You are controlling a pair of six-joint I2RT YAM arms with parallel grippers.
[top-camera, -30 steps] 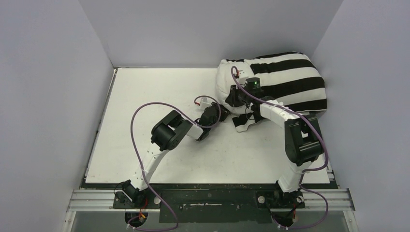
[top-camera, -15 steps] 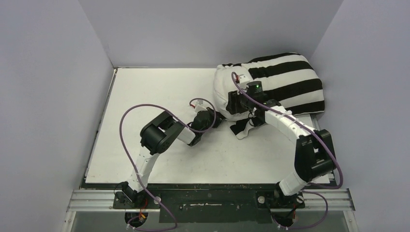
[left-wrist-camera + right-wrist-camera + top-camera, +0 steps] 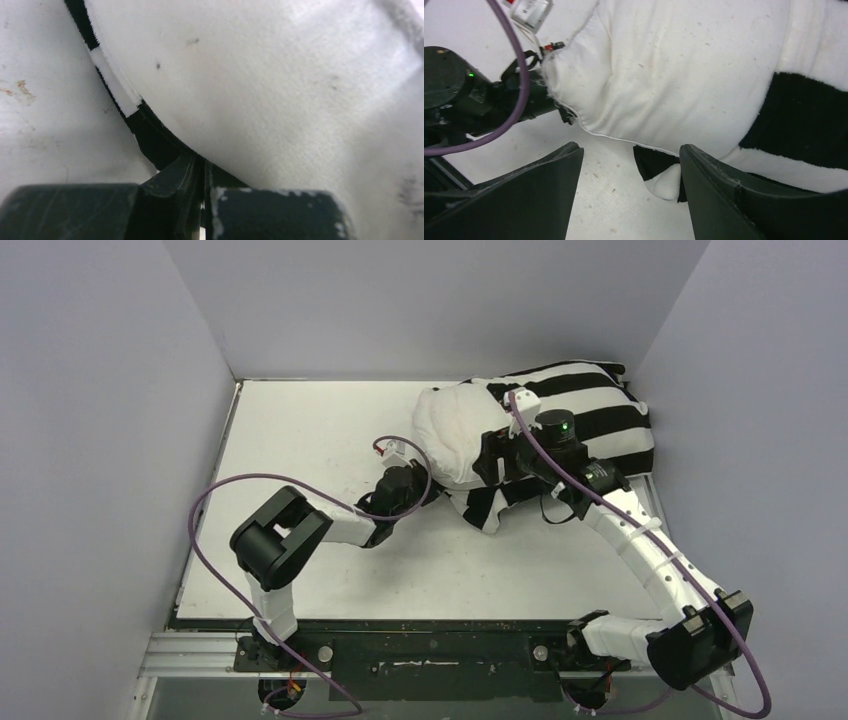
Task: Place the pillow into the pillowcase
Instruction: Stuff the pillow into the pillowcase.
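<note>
The off-white pillow lies at the back right of the table, its right part inside the black-and-white striped pillowcase. My left gripper is at the pillow's near-left edge. In the left wrist view it is shut on the pillowcase's black lower hem, under the bulging pillow. My right gripper hovers over the pillow's near side. Its jaws stand open over the pillow's near edge, holding nothing. A loose pillowcase flap lies by the right finger, below the pillow.
Grey walls close in the white table on the left, back and right. The pillowcase's far end lies against the right wall. Purple cables loop from both arms. The left arm's wrist shows at the left of the right wrist view.
My right gripper has opened and let go of the cloth, its elbow swinging out to the right. Pillow and pillowcase have shifted left. The left gripper stayed shut and drew left.
</note>
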